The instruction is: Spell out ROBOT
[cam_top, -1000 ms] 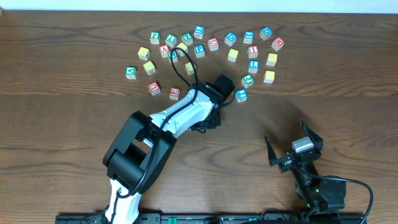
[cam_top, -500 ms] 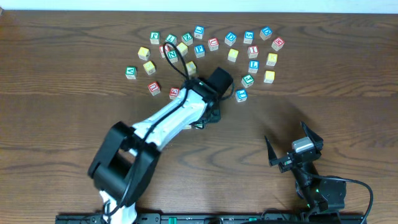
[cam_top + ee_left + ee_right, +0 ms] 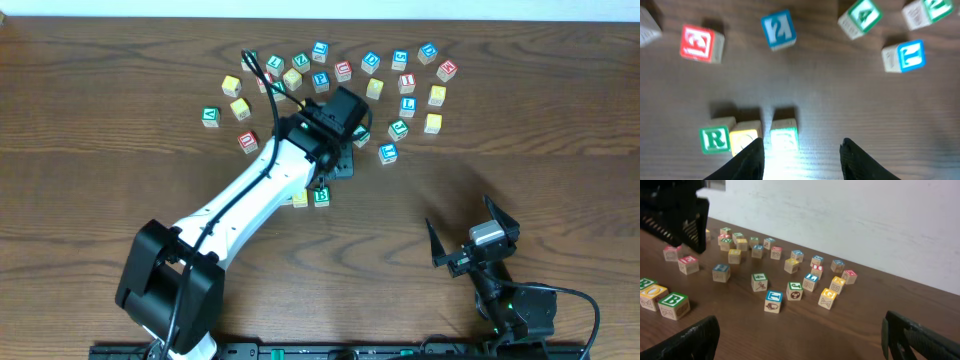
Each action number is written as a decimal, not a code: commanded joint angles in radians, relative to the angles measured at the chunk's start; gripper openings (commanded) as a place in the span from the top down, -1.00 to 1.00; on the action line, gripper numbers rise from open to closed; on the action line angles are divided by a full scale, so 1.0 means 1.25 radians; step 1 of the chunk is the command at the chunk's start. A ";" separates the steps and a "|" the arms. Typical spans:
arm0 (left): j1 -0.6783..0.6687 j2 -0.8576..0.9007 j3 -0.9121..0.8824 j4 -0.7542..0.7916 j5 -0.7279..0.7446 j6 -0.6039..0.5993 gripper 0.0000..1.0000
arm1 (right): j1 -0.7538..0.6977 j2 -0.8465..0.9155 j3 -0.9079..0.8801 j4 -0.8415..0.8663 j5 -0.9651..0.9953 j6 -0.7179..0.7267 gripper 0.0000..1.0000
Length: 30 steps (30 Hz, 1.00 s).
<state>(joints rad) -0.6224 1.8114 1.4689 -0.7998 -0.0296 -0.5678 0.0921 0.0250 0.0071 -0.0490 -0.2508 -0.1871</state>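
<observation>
A row of three cubes lies on the table: green-letter R (image 3: pixel 715 140), a yellow-faced cube (image 3: pixel 744 142) touching it, and green-letter B (image 3: pixel 784 138) a small gap to the right. From above, the yellow cube (image 3: pixel 300 199) and B (image 3: pixel 321 197) show beside my left arm, which hides the R. My left gripper (image 3: pixel 802 161) hovers open high above and just beyond the row with nothing between its fingers. A blue-edged T cube (image 3: pixel 903 55) lies further off. My right gripper (image 3: pixel 468 232) rests open and empty near the front right.
Several loose alphabet cubes form a cluster (image 3: pixel 340 75) at the far middle of the table, red-lettered ones (image 3: pixel 700 44) among them. The right wrist view shows the row (image 3: pixel 674 305) at its left and the cluster (image 3: pixel 790 265) beyond.
My left gripper has opened and drawn away from the row toward the far cluster, leaving the B cube on the table beside the yellow cube. The right arm has not moved.
</observation>
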 commanded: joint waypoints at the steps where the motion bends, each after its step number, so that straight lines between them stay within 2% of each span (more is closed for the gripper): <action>1: 0.030 -0.016 0.067 -0.005 -0.012 0.063 0.03 | 0.005 -0.004 -0.001 -0.003 -0.002 0.012 -0.99; 10: 0.150 0.001 0.234 0.016 -0.013 0.161 0.03 | 0.005 -0.004 -0.001 -0.003 -0.002 0.012 -0.99; 15: 0.213 0.092 0.367 -0.018 -0.014 0.230 0.03 | 0.005 -0.004 -0.001 -0.003 -0.002 0.012 -0.98; 17: 0.226 0.132 0.404 -0.024 -0.050 0.252 0.03 | 0.005 -0.004 -0.001 -0.003 -0.002 0.012 -0.98; 20: 0.248 0.158 0.415 -0.017 -0.094 0.275 0.03 | 0.005 -0.004 -0.001 -0.003 -0.002 0.012 -0.99; 25: 0.301 0.162 0.415 -0.017 -0.086 0.275 0.03 | 0.005 -0.004 -0.001 -0.003 -0.002 0.012 -0.99; 30: 0.308 0.173 0.415 -0.010 -0.053 0.284 0.03 | 0.005 -0.004 -0.001 -0.003 -0.002 0.012 -0.98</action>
<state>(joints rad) -0.2317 2.0235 1.9644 -0.8185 -0.1108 -0.2340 0.0921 0.0250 0.0071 -0.0490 -0.2508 -0.1871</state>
